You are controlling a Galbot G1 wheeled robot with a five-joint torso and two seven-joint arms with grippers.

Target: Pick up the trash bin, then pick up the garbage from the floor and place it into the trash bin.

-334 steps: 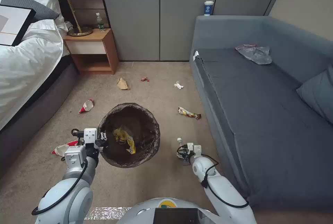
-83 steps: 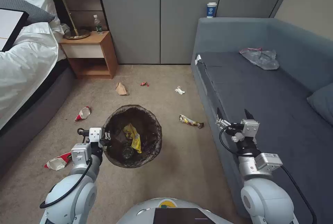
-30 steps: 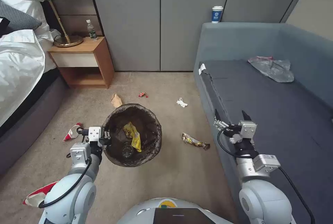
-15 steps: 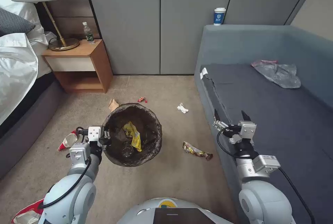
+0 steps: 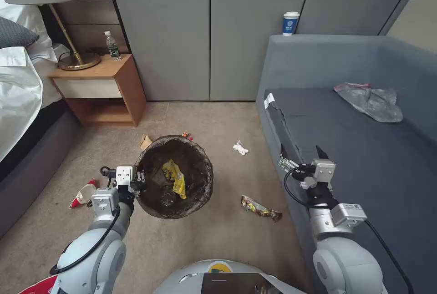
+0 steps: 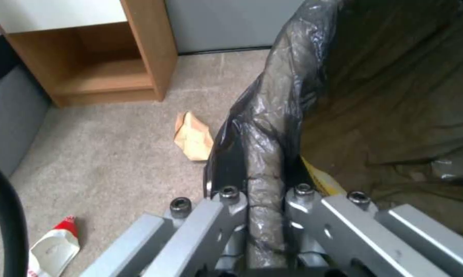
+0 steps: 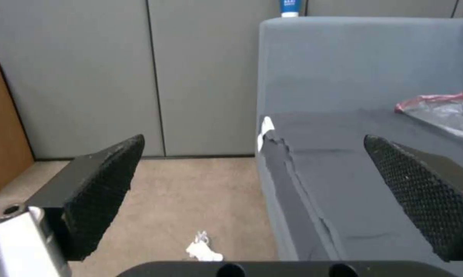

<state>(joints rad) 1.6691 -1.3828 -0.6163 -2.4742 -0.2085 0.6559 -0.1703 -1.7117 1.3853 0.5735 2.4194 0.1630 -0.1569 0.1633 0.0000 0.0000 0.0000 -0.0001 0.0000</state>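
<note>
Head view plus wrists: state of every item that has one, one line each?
left gripper: shut on the trash bin's rim
right gripper: open, empty, over the sofa's edge
trash bin: held off the floor, yellow wrapper inside
dark wrapper: on carpet
tissue: on carpet
paper bag: on carpet
red-white cup: crushed, on carpet

left claw (image 6: pixel 264 192) pinches the trash bin (image 6: pixel 272 127) rim above carpet (image 6: pixel 113 154).
</note>
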